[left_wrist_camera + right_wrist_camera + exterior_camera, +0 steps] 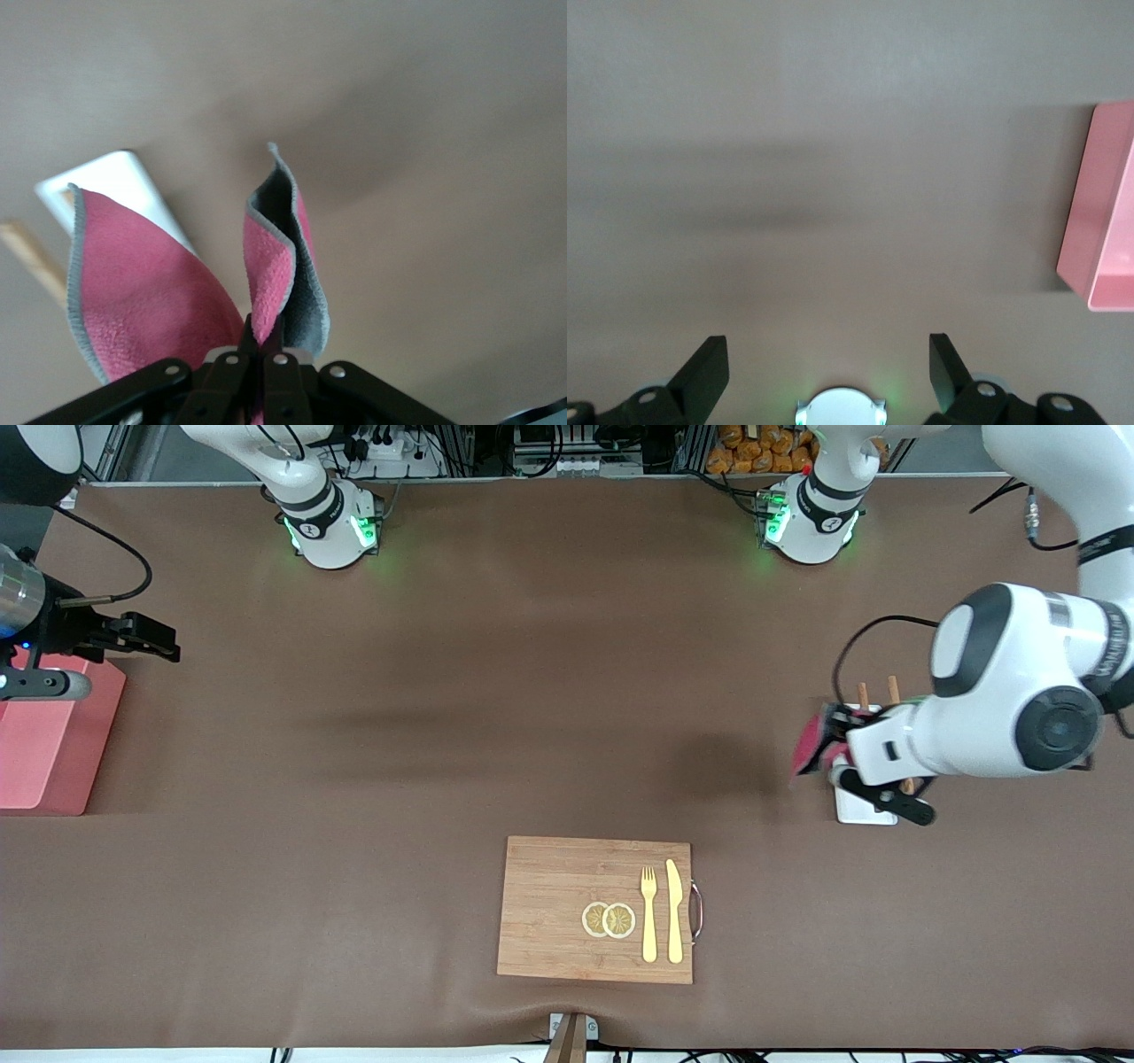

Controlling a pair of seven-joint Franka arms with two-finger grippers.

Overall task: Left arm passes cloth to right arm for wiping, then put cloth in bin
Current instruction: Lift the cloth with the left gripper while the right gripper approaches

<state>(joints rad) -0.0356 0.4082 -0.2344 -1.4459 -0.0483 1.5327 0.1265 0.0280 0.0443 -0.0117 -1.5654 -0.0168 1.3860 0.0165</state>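
Brown matting covers the whole table [443, 717], with both arm bases along the top edge of the front view.

At the right edge of that view the left arm [1019, 691] bends low over the table. Its gripper [833, 748] hangs up in the air over the white tray [864, 808] at the left arm's end of the table. The jaws are pinched tight on the cloth [808, 746], which sticks out from the gripper as a crimson flap. In the left wrist view the cloth [275, 266] rises from between the closed fingers [232, 372] in two lobes, pink on one face and grey on the other, with a grey stitched hem. The tray [115, 181] shows as a pale corner at the centre left of that picture, with a wooden stick [31, 257] beside it.

At the left edge of the front view the right gripper [146, 638] waits, hovering just beside the bin [44, 744]. The right wrist view shows its fingers [704, 372] spread wide apart with nothing between them, and the bin [1103, 221] at that picture's right edge.

Low in the centre of the front view lies a wooden board [549, 908] carrying two lemon slices [609, 919], a fork [648, 912] and a knife [674, 911], side by side.
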